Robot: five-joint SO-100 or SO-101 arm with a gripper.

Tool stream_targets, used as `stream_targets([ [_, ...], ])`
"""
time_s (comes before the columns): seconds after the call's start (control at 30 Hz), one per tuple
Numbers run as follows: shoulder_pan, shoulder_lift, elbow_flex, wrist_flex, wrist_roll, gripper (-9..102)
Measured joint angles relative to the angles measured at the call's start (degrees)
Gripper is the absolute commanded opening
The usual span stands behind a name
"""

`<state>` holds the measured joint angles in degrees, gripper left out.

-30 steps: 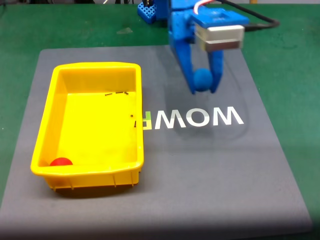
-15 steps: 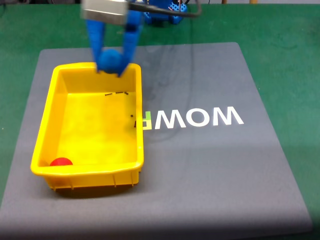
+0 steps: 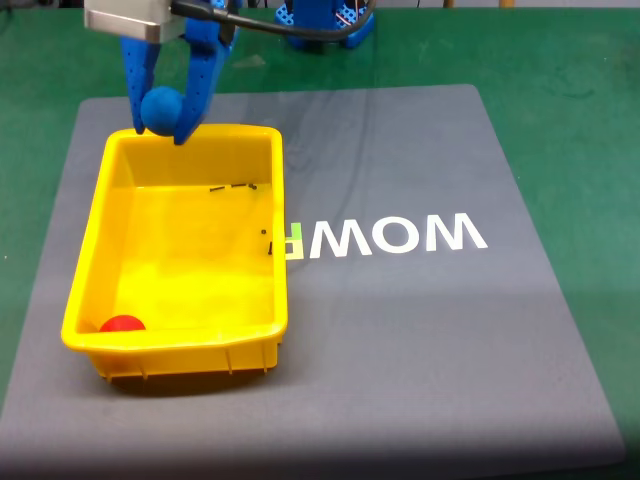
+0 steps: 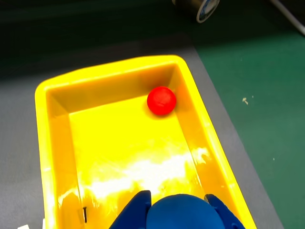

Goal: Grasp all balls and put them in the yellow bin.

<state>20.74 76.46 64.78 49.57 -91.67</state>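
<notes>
In the fixed view the red ball lies at seven o'clock in the yellow bin; the claw grips the blue ball above the bin's twelve o'clock rim. The grey mat lies bare toward three o'clock. The wrist view shows the green surface beyond the bin's right wall.

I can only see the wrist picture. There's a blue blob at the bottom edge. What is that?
Observer: A blue ball, pinched in the gripper above the yellow bin's far end.
Operator: Is the bin on bare table?
Observer: No, on a grey mat with white letters beside the bin.
Operator: Where's the red ball?
Observer: In the bin's near left corner, at the opposite end from the gripper.
</notes>
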Motion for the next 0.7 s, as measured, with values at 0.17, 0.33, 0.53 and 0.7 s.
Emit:
stream_targets([
  [0.17, 0.0, 0.0, 0.0, 0.4, 0.0, 40],
  [0.33, 0.0, 0.0, 0.0, 0.4, 0.0, 40],
  [0.53, 0.0, 0.0, 0.0, 0.4, 0.0, 41],
  [0.7, -0.2, 2.1, 0.0, 1.2, 0.0, 41],
])
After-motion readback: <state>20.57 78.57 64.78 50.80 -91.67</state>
